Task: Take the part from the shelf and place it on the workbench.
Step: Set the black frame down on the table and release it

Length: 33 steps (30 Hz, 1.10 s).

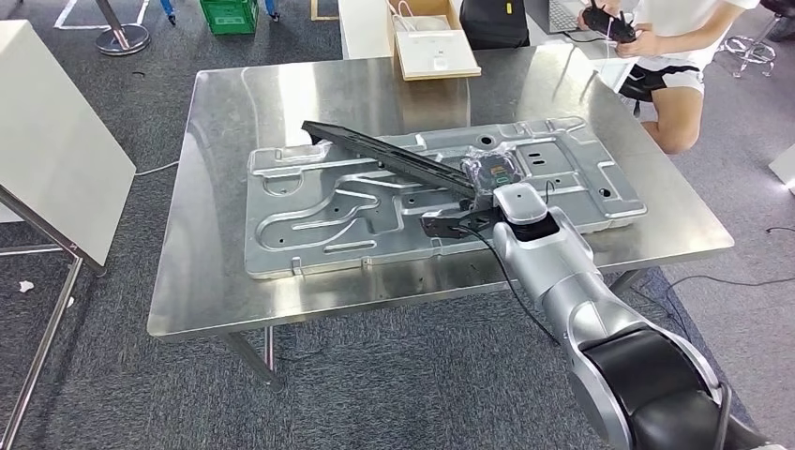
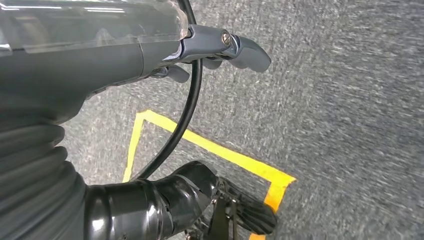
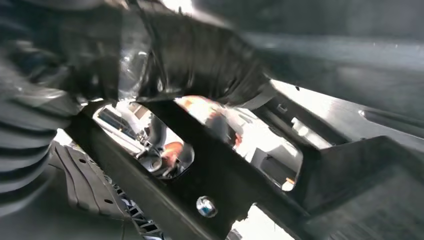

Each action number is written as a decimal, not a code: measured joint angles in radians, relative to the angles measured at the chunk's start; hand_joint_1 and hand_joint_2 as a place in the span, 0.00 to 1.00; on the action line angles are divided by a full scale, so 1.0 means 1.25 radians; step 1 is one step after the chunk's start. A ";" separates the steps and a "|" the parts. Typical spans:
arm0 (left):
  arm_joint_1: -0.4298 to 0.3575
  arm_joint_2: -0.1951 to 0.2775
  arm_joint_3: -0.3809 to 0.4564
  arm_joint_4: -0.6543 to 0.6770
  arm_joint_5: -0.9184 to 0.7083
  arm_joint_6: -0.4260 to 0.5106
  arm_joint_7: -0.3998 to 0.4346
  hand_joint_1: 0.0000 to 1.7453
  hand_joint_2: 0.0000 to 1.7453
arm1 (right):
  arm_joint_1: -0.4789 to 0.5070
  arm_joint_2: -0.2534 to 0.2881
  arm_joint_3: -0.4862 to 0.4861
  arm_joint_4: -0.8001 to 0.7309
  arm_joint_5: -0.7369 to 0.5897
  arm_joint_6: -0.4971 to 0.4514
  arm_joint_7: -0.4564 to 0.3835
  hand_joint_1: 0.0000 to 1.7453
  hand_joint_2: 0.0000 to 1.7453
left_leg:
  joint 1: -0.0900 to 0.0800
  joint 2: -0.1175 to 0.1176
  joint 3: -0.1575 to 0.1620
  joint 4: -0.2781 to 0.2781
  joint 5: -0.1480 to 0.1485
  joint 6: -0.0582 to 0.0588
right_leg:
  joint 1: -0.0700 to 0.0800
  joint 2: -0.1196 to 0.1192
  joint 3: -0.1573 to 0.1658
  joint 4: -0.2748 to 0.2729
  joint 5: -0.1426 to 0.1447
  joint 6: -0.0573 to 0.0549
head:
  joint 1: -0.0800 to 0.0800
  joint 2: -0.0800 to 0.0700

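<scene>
I read this as the set-down. From the left, the steel workbench [image 1: 216, 281] carries a big stamped metal panel [image 1: 319, 225]. The long black part [image 1: 389, 155] slants across it, its far end low near the panel's back edge and its near end gripped by my right hand [image 1: 487, 187]. I would lower that held end gently until the part lies flat, then let go, minding the cable at the wrist. My left hand [image 2: 220, 50] hangs over carpet with fingers open, holding nothing.
</scene>
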 joint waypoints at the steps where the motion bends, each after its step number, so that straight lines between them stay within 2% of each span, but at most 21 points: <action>1: 0.000 0.000 0.000 0.000 0.002 -0.002 -0.002 0.00 1.00 | 0.000 0.000 0.000 0.000 0.000 0.000 -0.001 0.00 0.00 | 0.000 0.000 0.000 0.000 0.000 0.000 | 0.000 0.000 0.000 0.000 0.000 0.003 | 0.000 0.000; 4: 0.000 0.000 0.000 0.000 0.003 -0.003 -0.003 0.00 1.00 | 0.000 0.000 0.000 0.000 0.000 0.000 -0.002 0.00 0.00 | 0.000 0.000 0.000 0.001 0.000 0.001 | -0.001 0.000 0.000 0.000 0.001 0.012 | 0.000 0.000; 8: 0.000 0.000 0.000 0.000 0.004 -0.004 -0.004 0.00 0.00 | 0.000 0.000 0.000 0.000 0.000 0.000 -0.002 0.00 0.00 | 0.000 0.001 0.000 0.001 0.001 0.002 | 0.000 0.000 0.000 0.000 0.001 0.014 | 0.000 0.000; 17: -0.001 0.000 0.001 0.000 0.007 -0.019 -0.021 0.00 0.00 | 0.000 0.000 0.000 0.000 0.002 0.002 -0.003 0.00 0.00 | 0.000 0.001 0.000 0.002 0.000 0.003 | 0.000 0.000 -0.001 0.000 0.001 0.015 | 0.000 0.000; 21: -0.002 0.001 0.003 0.000 0.007 -0.018 -0.022 0.00 0.00 | -0.001 -0.001 0.000 -0.001 0.003 0.003 -0.004 0.00 0.00 | 0.000 0.002 0.006 -0.008 0.007 0.017 | -0.004 0.001 0.004 -0.003 0.001 0.032 | 0.000 0.000; 22: -0.002 0.001 0.003 0.000 0.007 -0.018 -0.022 0.00 0.00 | -0.003 -0.001 0.000 -0.001 0.004 0.003 -0.004 0.00 0.00 | 0.002 0.003 0.011 -0.016 0.011 0.021 | -0.003 0.001 0.000 0.009 -0.011 0.032 | 0.000 0.000; 23: -0.003 0.001 0.004 0.000 0.007 -0.017 -0.022 0.00 0.00 | -0.004 -0.002 0.000 -0.001 0.004 0.004 -0.005 0.00 0.00 | 0.004 0.005 0.014 -0.023 0.016 0.024 | -0.003 0.001 -0.011 0.038 -0.034 0.031 | 0.001 0.000; 25: -0.004 0.001 0.004 0.000 0.006 -0.017 -0.021 0.00 0.00 | -0.005 -0.003 0.000 0.000 0.006 0.006 -0.005 0.00 0.00 | 0.004 0.008 0.013 -0.027 0.019 0.027 | -0.004 0.000 -0.052 0.138 -0.094 0.030 | 0.001 0.000; 26: -0.005 0.001 0.004 0.000 0.006 -0.017 -0.021 0.00 0.00 | -0.003 -0.003 0.000 0.001 0.007 0.008 -0.005 0.00 0.00 | 0.003 0.009 0.010 -0.025 0.020 0.027 | -0.005 0.001 -0.073 0.187 -0.115 0.031 | 0.001 0.000; 27: -0.006 0.001 0.005 0.000 0.005 -0.017 -0.020 0.00 0.00 | -0.002 -0.004 0.000 0.002 0.008 0.009 -0.005 0.00 0.00 | 0.003 0.009 0.007 -0.023 0.020 0.027 | -0.006 0.000 -0.084 0.216 -0.120 0.032 | 0.001 0.000; 28: -0.006 0.001 0.005 0.000 0.005 -0.017 -0.019 0.00 0.00 | 0.000 -0.004 0.000 0.003 0.008 0.009 -0.005 0.00 0.00 | 0.004 0.009 0.004 -0.019 0.021 0.026 | -0.008 0.000 -0.081 0.215 -0.110 0.033 | 0.001 0.000; 29: -0.006 0.000 0.005 0.000 0.005 -0.017 -0.019 0.00 0.00 | -0.001 -0.004 0.000 0.004 0.009 0.009 -0.005 0.00 0.00 | 0.005 0.009 0.000 -0.015 0.022 0.024 | -0.009 -0.001 -0.062 0.184 -0.088 0.033 | 0.001 0.000; 31: -0.007 -0.001 0.005 0.000 0.004 -0.017 -0.018 0.00 0.00 | -0.004 -0.004 0.000 0.004 0.010 0.009 -0.005 0.00 0.00 | 0.005 0.008 -0.010 -0.003 0.022 0.017 | -0.011 -0.001 -0.007 0.084 -0.045 0.033 | 0.001 0.000; 33: -0.007 -0.002 0.005 0.000 0.004 -0.017 -0.018 0.00 0.00 | -0.007 -0.004 0.000 0.004 0.011 0.010 -0.005 0.00 0.00 | 0.004 0.006 -0.017 0.005 0.026 0.006 | -0.008 0.001 0.017 0.032 -0.028 0.027 | 0.001 0.000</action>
